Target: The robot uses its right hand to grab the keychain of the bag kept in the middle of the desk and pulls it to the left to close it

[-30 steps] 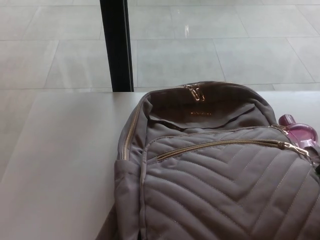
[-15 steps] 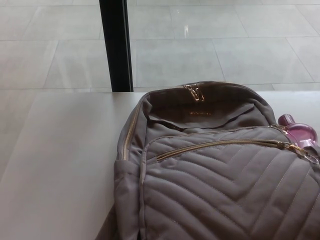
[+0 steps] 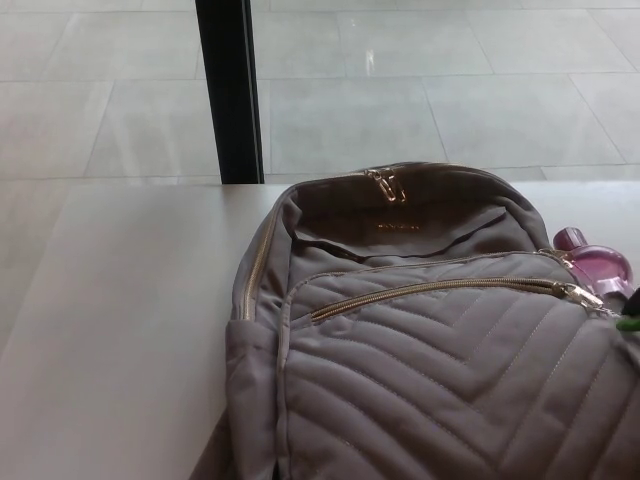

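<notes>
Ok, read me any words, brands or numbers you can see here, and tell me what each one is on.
Gold mark on the backpack, near its top: too small and blurred to read.
Nothing else: no text shows on the bottle or the desk.

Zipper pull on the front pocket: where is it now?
Head view, far right: the pull sits at the gold zipper's right end, just below the pink bottle.

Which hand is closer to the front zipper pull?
Cannot tell: neither hand is in view. A green sliver at the picture's right edge, beside the zipper pull, could be keychain or right hand.
</notes>
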Tool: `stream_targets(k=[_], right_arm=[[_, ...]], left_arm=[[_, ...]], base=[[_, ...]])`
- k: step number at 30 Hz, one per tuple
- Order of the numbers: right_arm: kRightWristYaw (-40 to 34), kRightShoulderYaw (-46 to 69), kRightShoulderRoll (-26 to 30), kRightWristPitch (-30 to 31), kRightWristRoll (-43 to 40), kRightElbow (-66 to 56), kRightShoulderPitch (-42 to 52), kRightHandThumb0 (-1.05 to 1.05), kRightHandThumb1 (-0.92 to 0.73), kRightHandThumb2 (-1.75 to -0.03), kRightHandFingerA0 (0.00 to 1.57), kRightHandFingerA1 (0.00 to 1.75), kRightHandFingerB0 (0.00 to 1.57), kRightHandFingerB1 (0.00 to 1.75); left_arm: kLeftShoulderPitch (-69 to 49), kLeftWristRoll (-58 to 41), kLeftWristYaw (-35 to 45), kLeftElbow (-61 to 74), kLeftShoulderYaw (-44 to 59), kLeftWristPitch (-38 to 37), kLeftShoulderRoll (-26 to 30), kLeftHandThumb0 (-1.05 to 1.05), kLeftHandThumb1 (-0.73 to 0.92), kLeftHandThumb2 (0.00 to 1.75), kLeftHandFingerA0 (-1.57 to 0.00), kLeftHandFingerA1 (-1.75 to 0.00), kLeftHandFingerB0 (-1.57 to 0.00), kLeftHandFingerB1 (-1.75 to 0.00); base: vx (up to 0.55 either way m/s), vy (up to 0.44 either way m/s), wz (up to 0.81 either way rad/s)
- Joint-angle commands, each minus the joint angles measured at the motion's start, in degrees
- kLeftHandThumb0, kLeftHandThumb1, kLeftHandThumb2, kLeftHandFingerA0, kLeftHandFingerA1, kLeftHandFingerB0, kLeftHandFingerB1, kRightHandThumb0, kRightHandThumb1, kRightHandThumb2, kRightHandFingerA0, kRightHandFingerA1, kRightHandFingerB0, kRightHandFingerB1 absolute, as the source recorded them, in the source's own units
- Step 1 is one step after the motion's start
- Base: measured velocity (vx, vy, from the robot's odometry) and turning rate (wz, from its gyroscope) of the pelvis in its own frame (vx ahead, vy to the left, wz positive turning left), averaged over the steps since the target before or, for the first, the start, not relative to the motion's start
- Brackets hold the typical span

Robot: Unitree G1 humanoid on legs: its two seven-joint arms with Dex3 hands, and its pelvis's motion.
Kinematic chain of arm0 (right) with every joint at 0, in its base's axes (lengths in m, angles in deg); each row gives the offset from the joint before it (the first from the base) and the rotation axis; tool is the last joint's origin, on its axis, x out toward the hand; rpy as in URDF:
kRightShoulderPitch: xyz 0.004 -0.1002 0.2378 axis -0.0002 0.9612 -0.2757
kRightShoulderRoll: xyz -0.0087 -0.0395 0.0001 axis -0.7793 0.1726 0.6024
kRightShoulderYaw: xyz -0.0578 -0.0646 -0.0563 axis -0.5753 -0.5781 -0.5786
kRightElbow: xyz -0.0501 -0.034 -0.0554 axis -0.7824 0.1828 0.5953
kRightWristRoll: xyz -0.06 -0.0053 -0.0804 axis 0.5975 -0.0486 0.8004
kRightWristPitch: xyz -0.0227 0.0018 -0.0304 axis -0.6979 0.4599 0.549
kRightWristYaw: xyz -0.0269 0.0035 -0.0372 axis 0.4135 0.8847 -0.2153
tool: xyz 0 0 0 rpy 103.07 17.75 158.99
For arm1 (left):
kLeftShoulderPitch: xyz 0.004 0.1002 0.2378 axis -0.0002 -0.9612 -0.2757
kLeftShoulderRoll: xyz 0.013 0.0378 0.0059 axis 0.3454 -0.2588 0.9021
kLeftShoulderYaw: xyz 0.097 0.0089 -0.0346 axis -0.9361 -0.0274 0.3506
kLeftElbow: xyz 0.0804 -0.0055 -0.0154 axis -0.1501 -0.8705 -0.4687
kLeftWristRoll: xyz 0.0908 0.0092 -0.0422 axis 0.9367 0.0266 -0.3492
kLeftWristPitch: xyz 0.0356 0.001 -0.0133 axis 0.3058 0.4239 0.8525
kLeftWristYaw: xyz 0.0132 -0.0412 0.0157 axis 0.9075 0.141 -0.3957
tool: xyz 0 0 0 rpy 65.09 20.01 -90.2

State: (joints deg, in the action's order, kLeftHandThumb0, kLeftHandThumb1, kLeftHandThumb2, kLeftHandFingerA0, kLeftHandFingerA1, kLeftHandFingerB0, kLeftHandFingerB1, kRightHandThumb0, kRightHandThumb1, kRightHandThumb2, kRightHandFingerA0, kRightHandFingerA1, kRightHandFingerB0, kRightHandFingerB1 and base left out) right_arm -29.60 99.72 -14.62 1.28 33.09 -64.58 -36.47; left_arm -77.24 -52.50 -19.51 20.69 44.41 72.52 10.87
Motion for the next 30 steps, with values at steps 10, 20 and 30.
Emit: stream_targets(k=[10, 20, 30], right_arm=[[6.0, 2.8, -5.4, 24.9, -14.7, -6.8, -13.0, -0.17, -0.51, -1.24, 0.94, 1.75, 0.73, 1.54], [6.1, -2.0, -5.1, 22.8, -9.9, -6.4, -16.3, -0.19, -0.51, -1.23, 0.94, 1.75, 0.76, 1.56], [6.9, -11.6, -3.4, 26.5, -4.0, -4.5, -22.0, -0.17, -0.52, -1.20, 0.87, 1.75, 0.72, 1.59]], left_arm=[[-0.4, -0.7, -0.3, 0.3, 0.4, -1.3, 0.5, -1.05, 0.92, 0.95, -0.74, -1.18, -0.55, -1.02], [-0.2, -0.4, -0.3, 0.4, 0.2, -1.4, 0.7, -1.04, 0.75, 1.38, -0.76, -1.10, -0.60, -0.97], [-0.3, -0.5, -0.8, 1.0, 0.4, -1.0, 0.7, -1.01, 0.77, 1.39, -0.79, -1.11, -0.60, -0.97]], base=[[0.00, 0.000, 0.00], [0.00, 0.000, 0.00], [0.00, 0.000, 0.00]])
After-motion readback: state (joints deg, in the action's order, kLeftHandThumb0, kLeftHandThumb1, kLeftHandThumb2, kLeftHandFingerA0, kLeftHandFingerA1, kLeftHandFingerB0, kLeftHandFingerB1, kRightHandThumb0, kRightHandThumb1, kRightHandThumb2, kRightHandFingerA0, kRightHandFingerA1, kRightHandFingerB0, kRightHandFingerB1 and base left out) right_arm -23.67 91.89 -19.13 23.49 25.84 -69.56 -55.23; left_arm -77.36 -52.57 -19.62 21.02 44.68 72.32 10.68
